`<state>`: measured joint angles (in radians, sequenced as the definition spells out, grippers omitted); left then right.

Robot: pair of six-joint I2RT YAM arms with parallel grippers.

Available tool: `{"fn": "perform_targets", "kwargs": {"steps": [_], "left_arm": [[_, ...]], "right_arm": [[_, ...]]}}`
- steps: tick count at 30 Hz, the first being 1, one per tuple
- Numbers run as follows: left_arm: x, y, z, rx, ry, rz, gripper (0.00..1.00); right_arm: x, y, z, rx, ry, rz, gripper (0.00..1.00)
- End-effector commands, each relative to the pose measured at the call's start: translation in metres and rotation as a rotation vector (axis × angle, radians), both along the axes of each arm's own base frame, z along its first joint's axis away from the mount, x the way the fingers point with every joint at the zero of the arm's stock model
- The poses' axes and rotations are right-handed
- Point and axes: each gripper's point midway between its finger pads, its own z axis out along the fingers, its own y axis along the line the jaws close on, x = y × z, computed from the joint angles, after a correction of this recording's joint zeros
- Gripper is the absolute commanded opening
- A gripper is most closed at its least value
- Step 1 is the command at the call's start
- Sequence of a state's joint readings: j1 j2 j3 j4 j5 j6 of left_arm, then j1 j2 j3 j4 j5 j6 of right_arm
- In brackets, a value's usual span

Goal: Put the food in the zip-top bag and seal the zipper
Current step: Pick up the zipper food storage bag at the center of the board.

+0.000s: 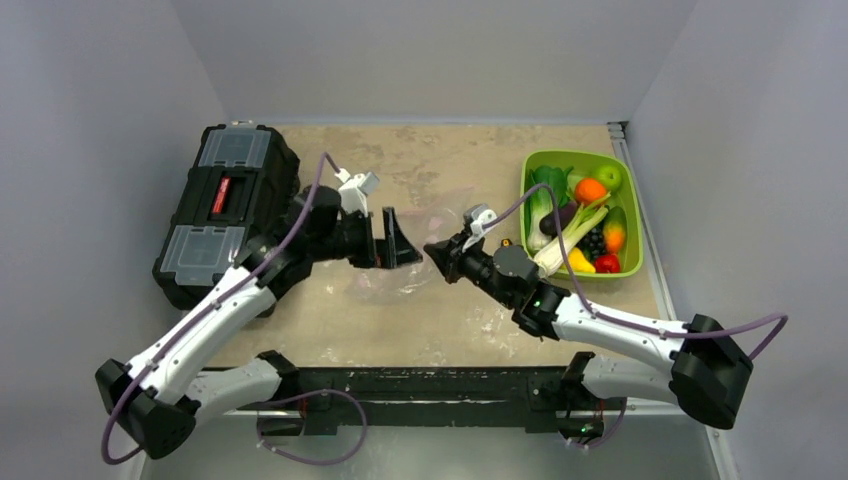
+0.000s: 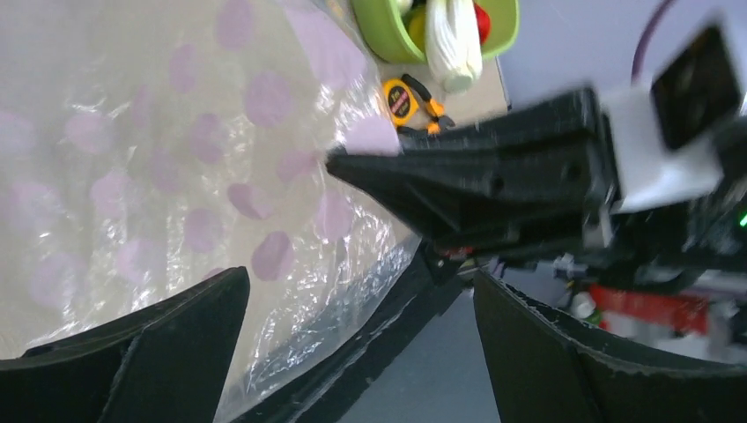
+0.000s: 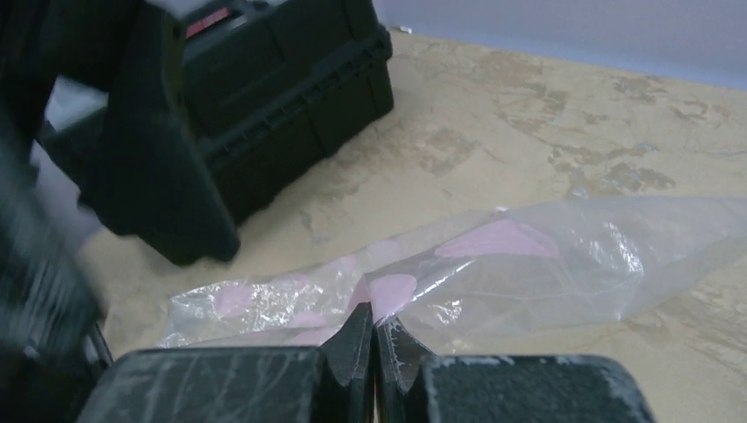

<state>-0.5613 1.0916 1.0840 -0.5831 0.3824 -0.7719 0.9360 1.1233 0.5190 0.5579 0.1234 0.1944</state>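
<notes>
Clear bag point(image 1: 430, 215) lies mid-table seen from above, between two arms reaching inward well above the table. The food point(image 1: 570, 235) sits in the bin point(image 1: 580, 153), so the step looks like opening the bag's mouth. On the left wrist view, the left gripper point(image 2: 359, 291) is spread wide beside the film. On the right wrist view, the right gripper point(image 3: 374, 328) is clenched on the bag's edge. Next, the left probably needs the opposite layer.

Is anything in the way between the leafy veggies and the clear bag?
Yes. The right arm stretches between the veggies in the green bin and the bag, its fingers pinching the bag. A yellow tape measure lies there too.
</notes>
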Motion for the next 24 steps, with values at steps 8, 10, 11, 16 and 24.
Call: {"fn": "perform_targets", "kwargs": {"steps": [8,10,11,16,24], "left_arm": [[0.0,0.003,-0.041,0.778,-0.925,-0.455,1.0],[0.013,0.007,-0.044,0.912,-0.955,-0.452,0.96],[0.019,0.01,-0.043,0.969,-0.964,-0.439,0.88],[0.025,0.022,-0.041,1.023,-0.983,-0.339,0.45],[0.003,0.02,-0.047,0.921,-0.997,-0.409,0.13]], "right_arm": [[-0.017,0.032,0.05,0.331,0.613,-0.063,0.0],[-0.024,0.033,0.05,0.369,0.681,-0.055,0.0],[-0.026,0.034,0.052,0.387,0.703,-0.05,0.0],[-0.018,0.013,0.045,0.373,0.753,-0.19,0.34],[0.045,-0.067,0.034,0.234,0.785,-0.321,0.99]]}}
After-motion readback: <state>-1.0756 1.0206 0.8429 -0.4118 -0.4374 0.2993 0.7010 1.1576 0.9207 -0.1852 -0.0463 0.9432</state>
